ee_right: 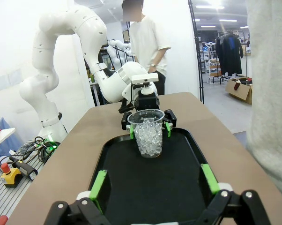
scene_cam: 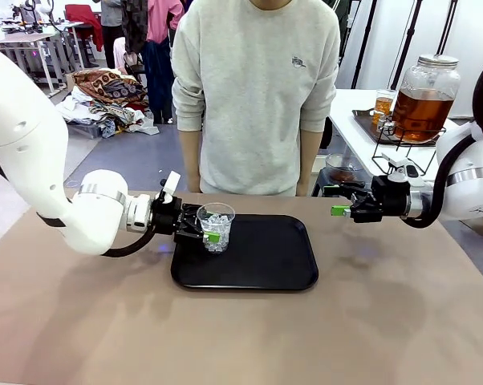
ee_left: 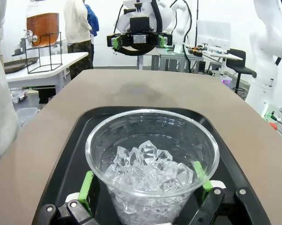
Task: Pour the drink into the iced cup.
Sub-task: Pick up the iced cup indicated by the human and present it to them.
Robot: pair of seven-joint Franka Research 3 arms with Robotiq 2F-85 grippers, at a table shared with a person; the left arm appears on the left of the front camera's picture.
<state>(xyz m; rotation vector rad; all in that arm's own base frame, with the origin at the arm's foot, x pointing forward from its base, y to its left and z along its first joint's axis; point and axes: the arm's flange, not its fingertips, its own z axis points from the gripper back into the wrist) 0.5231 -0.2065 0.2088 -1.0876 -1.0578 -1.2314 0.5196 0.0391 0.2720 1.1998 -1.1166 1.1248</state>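
No legible writing
The person's sweatshirt (scene_cam: 257,104) carries a small dark emblem (scene_cam: 298,62) on the chest, seen from the front; it is too small to tell whether it holds any letters.

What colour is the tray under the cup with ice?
The tray is plain black; the front view shows it best.

a clear cup (scene_cam: 216,228), upright and packed with ice, stands near the far left corner of a black tray (scene_cam: 265,271); amber drink (scene_cam: 422,111) fills a lidded glass jar (scene_cam: 436,74) on a side table (scene_cam: 347,132).
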